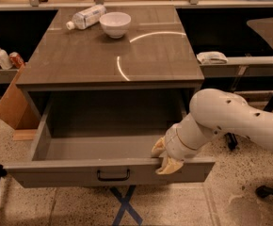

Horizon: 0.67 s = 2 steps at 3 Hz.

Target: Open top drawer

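The top drawer (70, 173) of the grey-brown cabinet stands pulled far out, its inside bare. Its flat front panel carries a small black bar handle (113, 175) at centre. My gripper (164, 157) sits at the drawer's front edge, right of the handle, with one fingertip inside the drawer and one over the front panel's top edge. The white arm reaches in from the right.
On the cabinet top (141, 60) stand a white bowl (115, 23) and a lying plastic bottle (87, 17) at the back. A cardboard box (12, 107) sits on the floor left. A shelf with a cloth (212, 57) and a chair base (270, 191) are at right.
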Each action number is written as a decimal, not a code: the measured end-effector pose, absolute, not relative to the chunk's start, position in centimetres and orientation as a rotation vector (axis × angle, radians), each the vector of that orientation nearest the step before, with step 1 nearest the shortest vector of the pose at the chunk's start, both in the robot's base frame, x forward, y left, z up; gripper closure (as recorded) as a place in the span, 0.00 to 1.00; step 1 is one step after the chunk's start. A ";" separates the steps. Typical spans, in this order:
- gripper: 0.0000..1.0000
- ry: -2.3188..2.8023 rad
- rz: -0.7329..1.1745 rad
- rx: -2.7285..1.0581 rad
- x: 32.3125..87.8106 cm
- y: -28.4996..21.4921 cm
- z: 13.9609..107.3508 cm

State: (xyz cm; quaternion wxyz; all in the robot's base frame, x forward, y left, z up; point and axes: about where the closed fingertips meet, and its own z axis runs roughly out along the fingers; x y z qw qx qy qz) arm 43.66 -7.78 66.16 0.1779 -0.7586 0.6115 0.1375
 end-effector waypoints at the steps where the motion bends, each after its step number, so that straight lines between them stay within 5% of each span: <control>1: 0.11 1.729 0.390 -2.149 43.6 -7.7 66.1; 2: 0.00 1.728 0.390 -2.150 43.6 -7.7 66.1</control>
